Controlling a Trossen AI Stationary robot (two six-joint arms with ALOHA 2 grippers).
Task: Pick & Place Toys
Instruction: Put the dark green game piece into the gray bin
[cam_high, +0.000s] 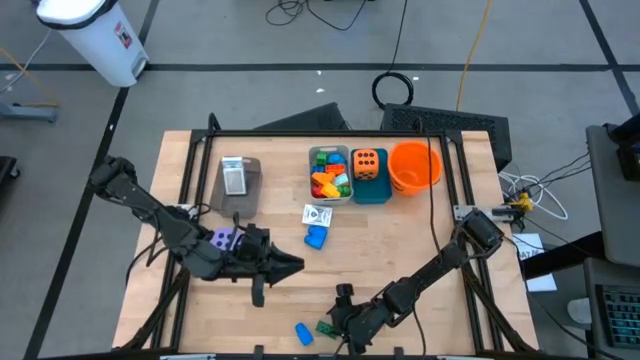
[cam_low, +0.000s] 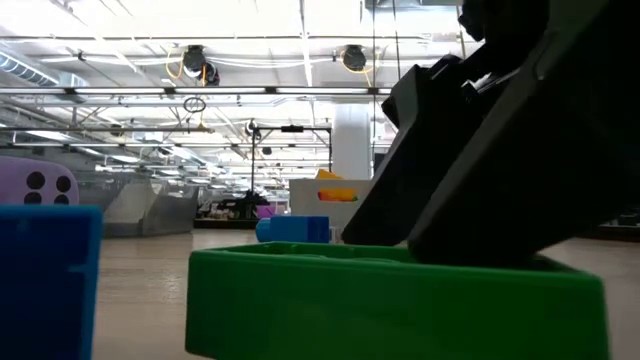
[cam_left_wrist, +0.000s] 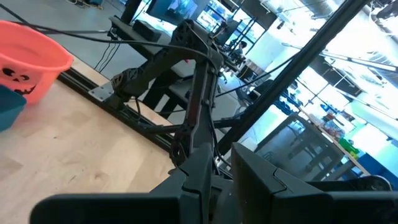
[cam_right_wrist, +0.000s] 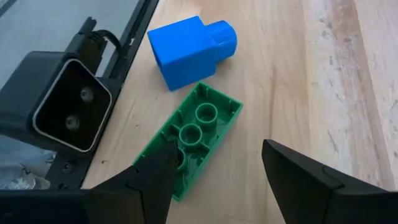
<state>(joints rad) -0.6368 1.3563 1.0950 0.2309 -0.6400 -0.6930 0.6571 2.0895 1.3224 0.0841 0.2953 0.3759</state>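
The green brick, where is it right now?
The green brick lies upside down on the table's near edge in the high view, right beside a blue brick, with the right gripper poised over it, fingers open.

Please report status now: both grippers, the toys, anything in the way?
Right gripper open over green brick. Left gripper idle mid-table. Blue brick beside it, apart.

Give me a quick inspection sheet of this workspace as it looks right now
Surface: pale wooden table.
Job's things: green plastic brick beside blue plastic brick at the near edge; purple dotted die by the left arm; orange dotted die in the teal bin.
Clutter: orange bucket, grey bin.
Grippers: right tool open over the green brick; left tool shut, empty.
Cables: black coil on the floor.
Surroundings: white container.
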